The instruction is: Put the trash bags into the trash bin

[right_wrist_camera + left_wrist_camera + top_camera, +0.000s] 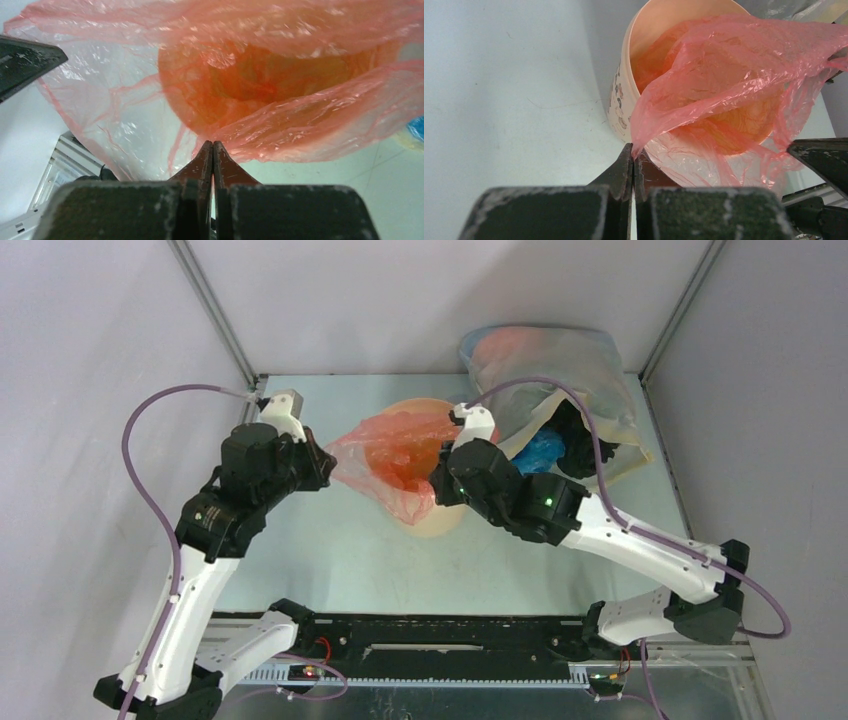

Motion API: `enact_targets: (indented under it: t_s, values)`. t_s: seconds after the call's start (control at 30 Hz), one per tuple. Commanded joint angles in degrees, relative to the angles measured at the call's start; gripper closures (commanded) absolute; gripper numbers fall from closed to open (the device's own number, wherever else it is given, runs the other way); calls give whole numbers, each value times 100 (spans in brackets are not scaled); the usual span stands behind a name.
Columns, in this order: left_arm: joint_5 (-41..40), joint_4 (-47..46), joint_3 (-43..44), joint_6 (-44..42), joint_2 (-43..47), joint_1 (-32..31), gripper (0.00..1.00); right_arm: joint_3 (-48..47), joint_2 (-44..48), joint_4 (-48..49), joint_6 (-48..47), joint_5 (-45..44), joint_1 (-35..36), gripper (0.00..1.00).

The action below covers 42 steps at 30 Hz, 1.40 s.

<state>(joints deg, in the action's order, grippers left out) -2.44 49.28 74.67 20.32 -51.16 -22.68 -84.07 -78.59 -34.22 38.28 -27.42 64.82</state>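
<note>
The trash bag point(390, 455) is showing a translucent pink-red, glowing deeper orange where it is lying inside the trash bin point(620, 95). The bin is showing cream-beige, with small dark brown motifs running along its outer wall. The table point(330, 560) is looking pale mint. At the far right, a cloudy clear bag point(575, 365) is showing red and bright blue through its skin. The left arm point(190, 590) and right arm point(650, 545) are wearing white and black, with purple cables point(135, 465).

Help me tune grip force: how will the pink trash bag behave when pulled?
Likely floppy: the pink trash bag sags in wrinkled folds between the left pincer and right pincer. Probably very light and tear-prone, since the film is see-through. It looks glossy, so it may slip.
</note>
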Motion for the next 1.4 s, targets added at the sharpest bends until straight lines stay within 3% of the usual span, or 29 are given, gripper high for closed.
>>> enact_targets:
  t_s: [0.0,0.3,0.5,0.73,0.97,1.2,1.37]
  values:
    - [-187,-19,-109,-201,136,31,100,330,609,6,72,-94,56,100]
    - [-316,-257,-758,-188,80,39,100,1393,1148,-197,616,-175,298,100]
    - [-648,-352,-831,-202,-433,90,100,2052,1199,-114,1061,-563,376,100]
    - [-1132,-709,-850,-69,-809,194,100,2487,1218,10,939,-1251,26,100]
    - [-1055,-1695,-1367,537,-803,237,100,2848,1696,427,342,-864,-276,99]
    - [-933,-2010,-1578,489,-535,237,99,3116,2887,920,-986,-36,-548,61]
    - [-826,-2018,-1590,519,-606,237,99,2962,3093,1269,-1624,469,-734,38]
